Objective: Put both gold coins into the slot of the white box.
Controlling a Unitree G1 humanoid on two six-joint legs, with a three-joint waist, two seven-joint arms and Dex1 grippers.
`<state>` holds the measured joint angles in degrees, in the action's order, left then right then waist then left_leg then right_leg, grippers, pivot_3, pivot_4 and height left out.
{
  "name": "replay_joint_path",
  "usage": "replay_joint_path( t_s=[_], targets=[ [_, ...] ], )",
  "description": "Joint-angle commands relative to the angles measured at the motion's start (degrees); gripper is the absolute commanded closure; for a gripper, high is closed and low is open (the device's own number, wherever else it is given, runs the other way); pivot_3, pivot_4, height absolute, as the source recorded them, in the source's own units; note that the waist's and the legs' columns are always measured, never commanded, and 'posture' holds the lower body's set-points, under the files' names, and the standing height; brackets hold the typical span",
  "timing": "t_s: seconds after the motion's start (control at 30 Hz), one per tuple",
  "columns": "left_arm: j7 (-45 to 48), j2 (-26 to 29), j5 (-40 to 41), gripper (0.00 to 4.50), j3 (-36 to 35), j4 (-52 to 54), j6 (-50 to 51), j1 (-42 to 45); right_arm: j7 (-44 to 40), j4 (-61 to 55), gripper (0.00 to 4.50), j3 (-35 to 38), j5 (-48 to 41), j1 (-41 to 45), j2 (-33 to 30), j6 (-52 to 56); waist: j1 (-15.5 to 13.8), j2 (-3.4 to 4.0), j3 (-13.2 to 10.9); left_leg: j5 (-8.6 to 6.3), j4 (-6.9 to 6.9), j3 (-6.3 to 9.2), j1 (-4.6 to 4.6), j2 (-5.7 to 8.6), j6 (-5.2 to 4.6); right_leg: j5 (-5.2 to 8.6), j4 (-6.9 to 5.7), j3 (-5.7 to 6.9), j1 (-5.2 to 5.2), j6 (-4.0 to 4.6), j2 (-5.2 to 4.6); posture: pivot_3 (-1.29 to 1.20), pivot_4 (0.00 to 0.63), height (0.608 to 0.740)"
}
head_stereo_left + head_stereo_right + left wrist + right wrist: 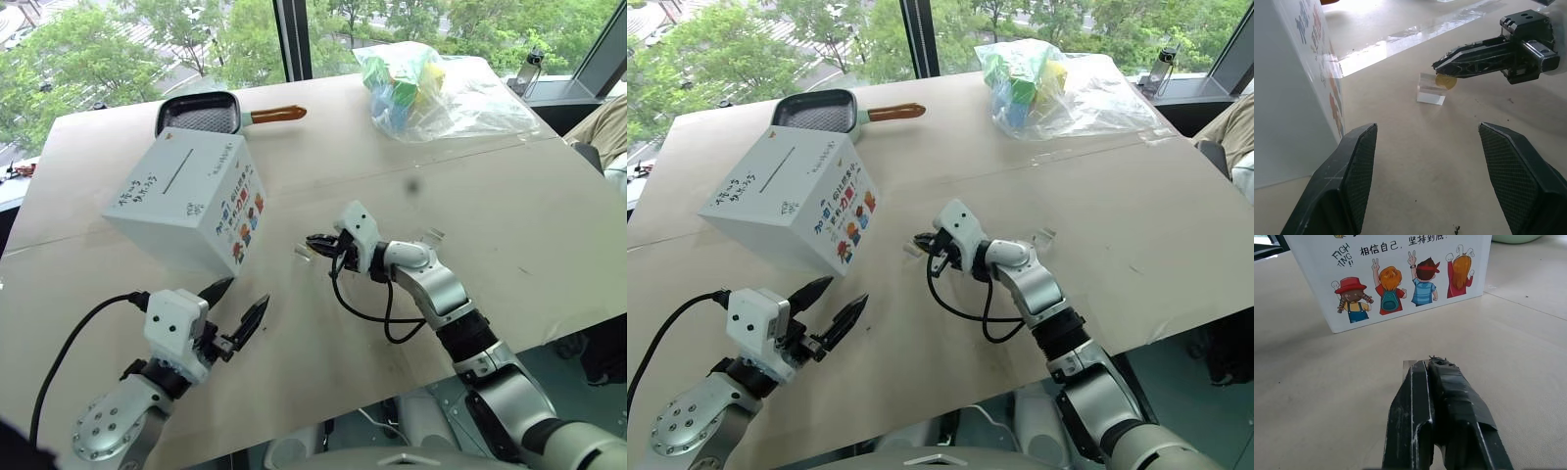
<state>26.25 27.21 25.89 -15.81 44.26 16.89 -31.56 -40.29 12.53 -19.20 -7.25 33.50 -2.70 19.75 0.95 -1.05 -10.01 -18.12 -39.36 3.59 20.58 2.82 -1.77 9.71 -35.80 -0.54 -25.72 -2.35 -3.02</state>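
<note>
Coin (1446, 81) one pinched in clenched right gripper (1442, 64), slot (177, 172) beyond it unfed; left gripper (239, 305) released, second coin unseen.

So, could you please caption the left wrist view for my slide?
Right gripper shut on a gold coin above a clear block, beside the white box.

Head stereo pair looks forward and down over the desk (549, 225); both wrist cameras sit low and close, sighting along their own fingers, sharing the white box (1400, 264) and, apparently, one small clear block (1431, 91).
</note>
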Motion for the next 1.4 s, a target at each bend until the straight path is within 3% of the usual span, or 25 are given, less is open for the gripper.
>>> replay_joint_path(
  t_s=[0.03, 0.53, 0.87, 1.3, 1.4],
  targets=[
    [0.4, -0.1, -1.0, 1.13, -0.3, 0.3, -1.2, 0.3, -0.2, -1.7, 4.48, 0.8, -1.1, 0.5, 0.7, 0.8, 0.0, 0.0, 0.0, 0.0, 0.0, 0.0, 0.0, 0.0, 0.0, 0.0, 0.0, 0.0, 0.0, 0.0, 0.0, 0.0, 0.15, 0.721],
    [0.9, -1.8, 1.6, 1.13, 0.3, -0.2, 0.1, 3.9, 1.7, -7.9, 4.48, 10.6, -15.1, 1.9, 5.5, 15.7, 0.0, 0.03, 0.0, 0.0, 0.0, 0.05, 0.02, -0.01, 0.0, 0.0, 0.0, 0.03, -0.02, 0.0, -0.03, 0.0, 0.15, 0.721],
    [-4.5, -13.3, 36.7, 1.13, -0.5, -1.0, 3.6, 14.2, 5.9, -16.1, 4.48, 21.5, -36.4, 3.1, 9.2, 37.1, 0.0, 0.05, 0.0, -0.01, 0.0, 0.11, 0.05, -0.01, 0.0, -0.02, -0.02, 0.03, -0.04, -0.01, -0.12, 0.0, 0.15, 0.721],
    [-5.8, -18.4, 49.3, 1.13, 7.7, -4.9, 6.2, 18.2, 11.0, -18.2, 4.48, 26.9, -52.8, 4.8, 10.4, 45.8, 0.0, 0.05, 0.0, 0.0, 0.0, 0.08, 0.04, 0.03, -0.01, -0.01, -0.03, 0.02, -0.03, -0.01, 0.0, 0.0, 0.15, 0.721],
    [-6.3, -19.0, 50.4, 2.31, 9.1, -4.7, 6.4, 18.1, 11.7, -18.3, 4.5, 26.6, -54.3, 4.8, 10.0, 45.9, 0.1, 0.06, 0.0, 0.0, 0.0, 0.06, 0.05, 0.04, -0.02, -0.01, -0.02, 0.01, -0.03, -0.01, 0.07, 0.0, 0.15, 0.721]
  ],
)
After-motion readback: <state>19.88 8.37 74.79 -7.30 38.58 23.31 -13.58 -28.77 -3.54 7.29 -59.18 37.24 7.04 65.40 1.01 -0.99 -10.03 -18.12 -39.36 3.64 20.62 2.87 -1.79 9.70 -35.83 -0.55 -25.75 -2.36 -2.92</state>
